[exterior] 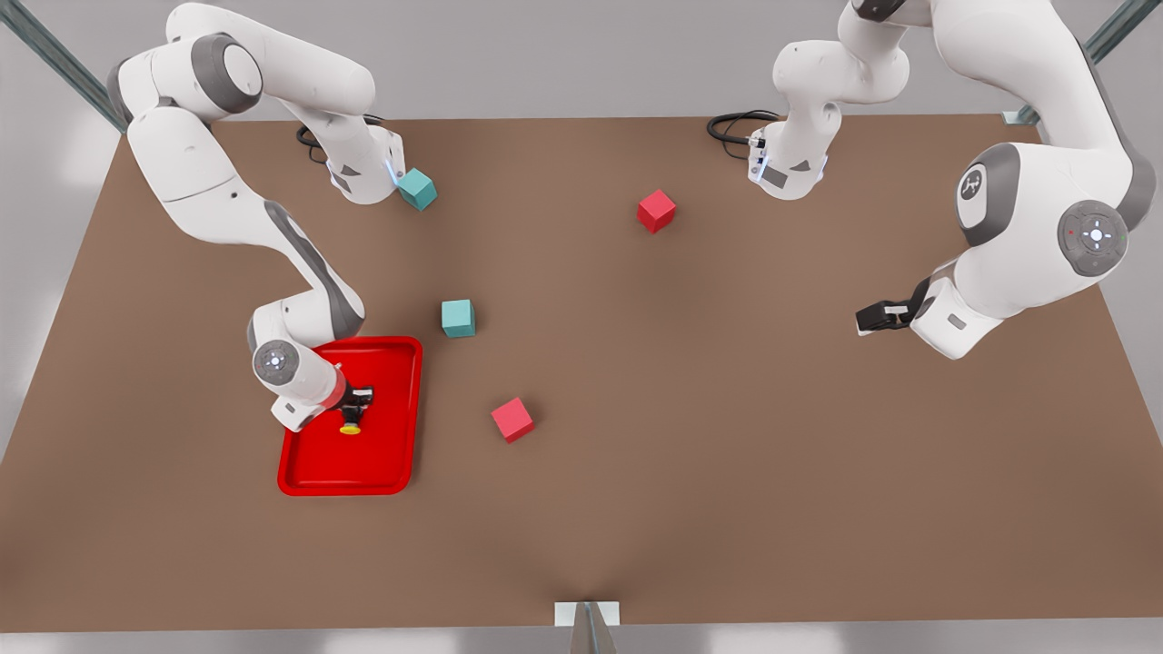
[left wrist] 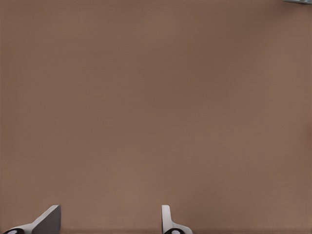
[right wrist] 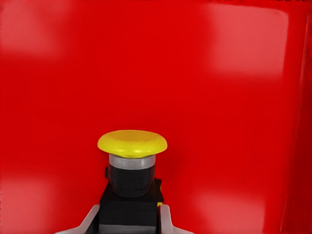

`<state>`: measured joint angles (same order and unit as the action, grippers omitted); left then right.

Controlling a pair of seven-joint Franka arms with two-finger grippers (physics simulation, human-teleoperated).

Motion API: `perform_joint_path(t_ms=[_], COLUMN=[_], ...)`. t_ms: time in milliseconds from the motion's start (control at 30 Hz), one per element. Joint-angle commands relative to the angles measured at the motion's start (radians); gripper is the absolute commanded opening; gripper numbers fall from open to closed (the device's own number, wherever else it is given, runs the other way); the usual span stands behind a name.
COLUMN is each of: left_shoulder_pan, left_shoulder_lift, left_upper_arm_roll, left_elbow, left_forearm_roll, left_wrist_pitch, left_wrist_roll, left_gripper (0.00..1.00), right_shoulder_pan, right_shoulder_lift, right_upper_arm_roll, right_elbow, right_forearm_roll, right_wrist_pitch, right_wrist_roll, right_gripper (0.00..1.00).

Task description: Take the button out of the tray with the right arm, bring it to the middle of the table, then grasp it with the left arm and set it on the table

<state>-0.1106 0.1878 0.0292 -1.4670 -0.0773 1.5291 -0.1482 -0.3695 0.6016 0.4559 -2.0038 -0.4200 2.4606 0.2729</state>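
The button [right wrist: 132, 165] has a round yellow cap, a grey ring under it and a black boxy body. It lies inside the red tray [exterior: 400, 363], near the middle of the tray in the front view. The right gripper [exterior: 356, 406] has its two fingers [right wrist: 166, 218] closed on the black body, one on each side. The yellow cap sticks out past the fingertips, toward 6 o'clock in the front view.

The tray sits on the brown table [exterior: 727, 472], at about 8 o'clock from the table's middle. Just past the tray's 1 o'clock corner is a teal cube [exterior: 458, 318]. A red cube [exterior: 512, 420] sits near the tray's right side. Another red cube [exterior: 656, 211] and another teal cube [exterior: 418, 189] sit farther back.

The left gripper [exterior: 879, 317] waits at 3 o'clock, well away from the tray. Its fingers [left wrist: 48, 219] are spread apart over bare table.

The middle and the near edge of the table are bare brown.
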Motion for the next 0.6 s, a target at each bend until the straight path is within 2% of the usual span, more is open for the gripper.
perform_joint_path(t_ms=[0,333,367,400,433,500,567], left_shoulder_pan=[-0.001,-0.003,-0.001,-0.001,-0.003,-0.003,-0.001], left_shoulder_lift=[-0.001,-0.002,-0.002,-0.002,-0.002,-0.002,-0.002], left_upper_arm_roll=[0.000,0.000,0.000,0.000,0.001,0.000,0.000], left_elbow=[0.000,0.002,0.002,0.000,0.002,0.000,0.000], left_forearm_roll=[0.001,0.002,0.002,0.002,0.002,0.002,0.002], left_wrist_pitch=[-0.001,-0.014,-0.014,-0.014,-0.014,-0.014,-0.014], left_wrist_roll=[-0.001,-0.005,-0.005,-0.005,-0.005,-0.005,-0.005], left_gripper=[1.00,1.00,1.00,1.00,1.00,1.00,1.00], right_shoulder_pan=[-0.002,0.004,0.004,0.004,0.004,0.004,0.006], right_shoulder_lift=[-0.006,-0.002,0.004,0.009,0.009,0.015,0.017], right_upper_arm_roll=[0.003,0.006,0.006,0.006,0.006,0.006,0.006], right_elbow=[0.000,0.000,0.002,0.005,0.005,0.008,0.008], right_forearm_roll=[0.001,0.000,0.000,0.000,0.000,0.000,0.000], right_wrist_pitch=[-0.008,0.001,0.003,0.003,0.003,0.003,0.003], right_wrist_roll=[0.017,0.017,0.017,0.017,0.017,0.017,0.017], right_gripper=[0.55,0.56,0.58,0.69,0.72,0.75,0.72])
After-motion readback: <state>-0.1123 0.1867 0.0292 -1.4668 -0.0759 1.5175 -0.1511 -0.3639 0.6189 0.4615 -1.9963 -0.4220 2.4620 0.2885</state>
